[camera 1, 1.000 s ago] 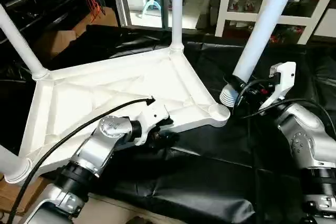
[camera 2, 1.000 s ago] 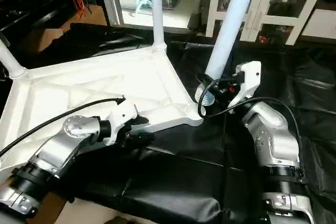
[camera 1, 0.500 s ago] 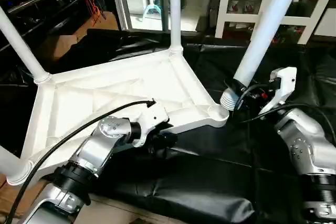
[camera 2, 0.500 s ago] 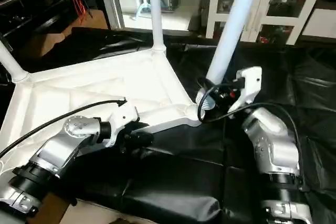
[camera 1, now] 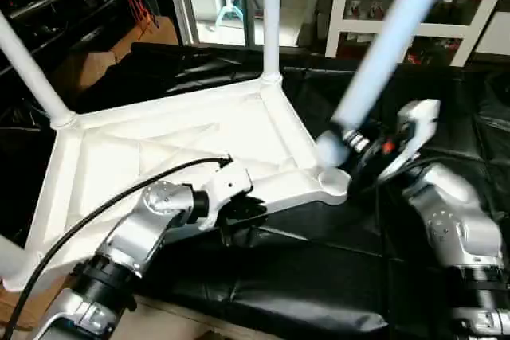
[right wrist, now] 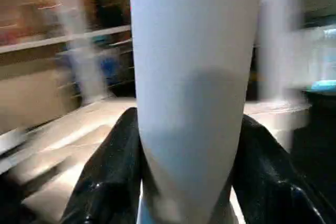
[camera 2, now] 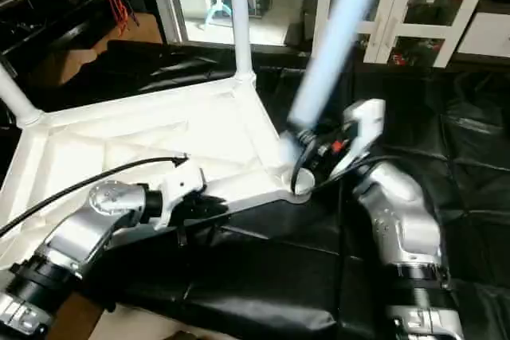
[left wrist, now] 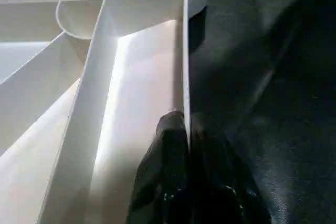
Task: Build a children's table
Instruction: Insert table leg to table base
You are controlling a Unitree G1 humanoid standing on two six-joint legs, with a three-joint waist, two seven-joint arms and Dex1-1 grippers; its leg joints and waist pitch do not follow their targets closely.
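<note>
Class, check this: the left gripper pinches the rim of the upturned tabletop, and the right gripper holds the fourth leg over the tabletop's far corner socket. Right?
Not quite. The right gripper holds the fourth leg over the near right corner socket, as the left eye view shows. The left gripper does pinch the tabletop rim.

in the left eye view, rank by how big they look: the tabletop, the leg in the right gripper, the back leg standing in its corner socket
1. tabletop, plainly the largest.
2. leg held in the right gripper: this leg looks thicker and bigger, though it is blurred and nearer the camera.
3. back leg, thinnest; both legs run off the top edge, so their order is unsure.
</note>
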